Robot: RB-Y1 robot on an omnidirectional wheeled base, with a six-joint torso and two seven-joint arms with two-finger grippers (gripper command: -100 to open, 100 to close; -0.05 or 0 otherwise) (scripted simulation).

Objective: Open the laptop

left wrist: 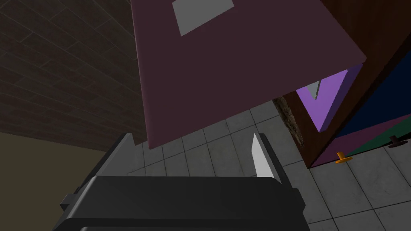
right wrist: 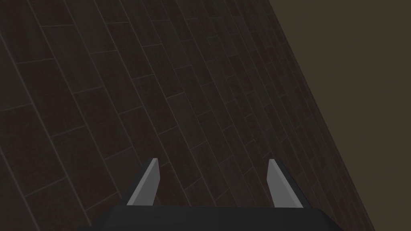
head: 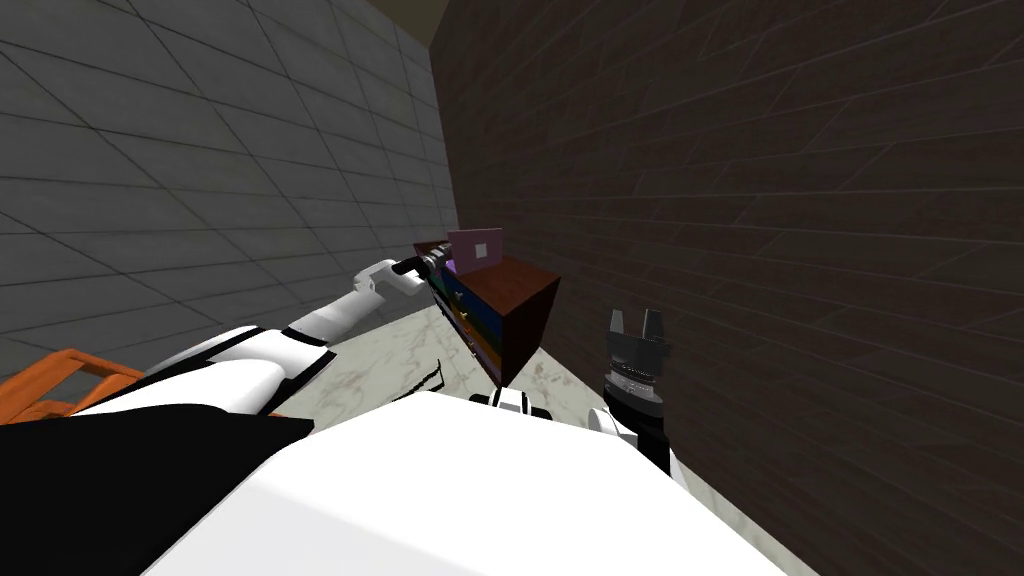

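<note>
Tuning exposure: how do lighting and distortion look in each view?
Head view: rolled, walls splay; laptop looks pale pink. Left wrist view: its lid is shaded dark maroon; left hand has one finger lit, one dimmer. Right wrist view: dim; right hand open.

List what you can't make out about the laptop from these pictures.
- Screen: the laptop lid shows its back in the head and left wrist views and hides it.
- Contact: whether the left gripper touches the lid; too small in the head view.
- Rest of the dresser: cut off by the left wrist view's edge.
</note>
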